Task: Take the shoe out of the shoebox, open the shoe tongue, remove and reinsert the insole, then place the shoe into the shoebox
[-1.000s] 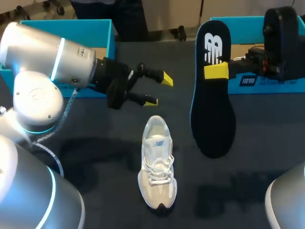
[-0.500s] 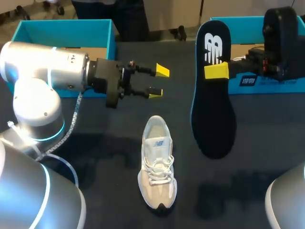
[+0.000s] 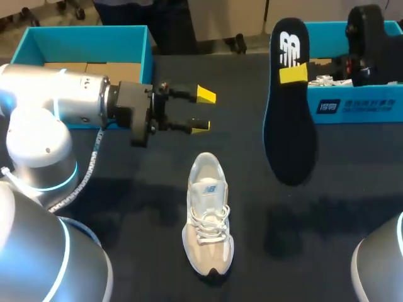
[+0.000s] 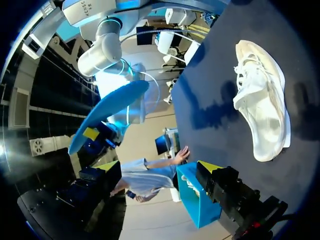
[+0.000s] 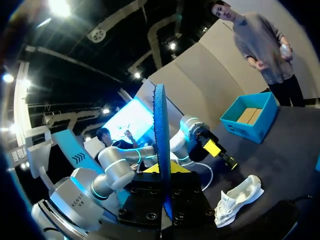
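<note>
The pale sneaker (image 3: 208, 214) lies on the dark table, toe toward the front edge, laces tied. My left gripper (image 3: 203, 111) hovers open and empty just beyond the shoe's heel. My right gripper (image 3: 293, 72) is shut on the dark insole (image 3: 288, 132), which hangs heel-up above the table to the right of the shoe. In the left wrist view the sneaker (image 4: 262, 120) lies ahead of the open gripper (image 4: 157, 167), and the insole's blue underside (image 4: 107, 115) shows beyond. The right wrist view has the insole (image 5: 161, 145) edge-on between its fingers, with the sneaker (image 5: 237, 200) below.
An open teal box (image 3: 82, 29) with a cardboard floor stands at the back left behind my left arm. A second teal box (image 3: 352, 107) holding the other pale sneaker stands at the back right, under my right wrist. Bare tabletop surrounds the shoe.
My left gripper has turned and drawn slightly back and left, staying open. My right gripper has carried the insole to the right and further back.
</note>
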